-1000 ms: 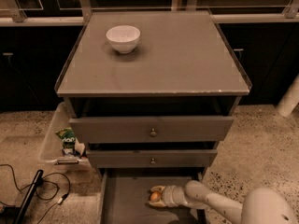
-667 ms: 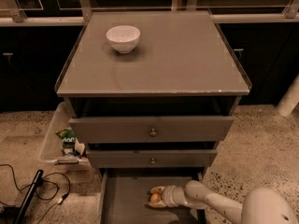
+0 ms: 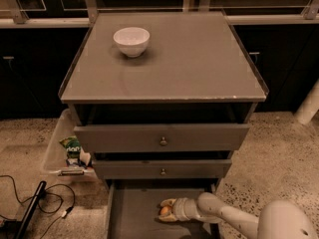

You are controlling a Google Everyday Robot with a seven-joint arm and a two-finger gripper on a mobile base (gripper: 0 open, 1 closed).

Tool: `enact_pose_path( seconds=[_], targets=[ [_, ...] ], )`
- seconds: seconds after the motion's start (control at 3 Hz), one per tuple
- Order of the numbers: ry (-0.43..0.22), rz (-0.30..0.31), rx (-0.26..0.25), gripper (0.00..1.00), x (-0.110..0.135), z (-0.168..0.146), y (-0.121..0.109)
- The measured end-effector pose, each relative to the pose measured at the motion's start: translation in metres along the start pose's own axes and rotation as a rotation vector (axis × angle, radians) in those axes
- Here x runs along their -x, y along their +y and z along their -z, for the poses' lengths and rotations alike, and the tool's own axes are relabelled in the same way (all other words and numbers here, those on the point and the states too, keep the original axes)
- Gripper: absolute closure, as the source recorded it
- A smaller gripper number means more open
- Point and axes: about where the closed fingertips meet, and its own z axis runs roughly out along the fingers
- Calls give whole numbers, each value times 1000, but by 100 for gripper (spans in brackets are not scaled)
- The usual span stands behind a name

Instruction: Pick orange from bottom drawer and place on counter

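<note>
The orange (image 3: 165, 211) lies on the floor of the open bottom drawer (image 3: 134, 215), low in the view. My gripper (image 3: 166, 210) reaches in from the right along the white arm (image 3: 224, 215). Its pale fingers (image 3: 168, 202) sit above and below the orange, opening around it. The counter (image 3: 189, 59) is the broad grey top of the cabinet, above the two knobbed drawers.
A white bowl (image 3: 131, 41) stands at the back left of the counter. The two upper drawers (image 3: 162, 138) are pulled slightly out and overhang the bottom drawer. A clear bin (image 3: 65, 151) with packets sits left of the cabinet, cables (image 3: 45, 203) on the floor.
</note>
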Motion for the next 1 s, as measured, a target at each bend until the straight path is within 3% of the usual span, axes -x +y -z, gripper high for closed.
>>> enact_pose_path(
  seconds=[1.0],
  targets=[
    [0, 0, 0, 0, 0, 0, 0]
  ],
)
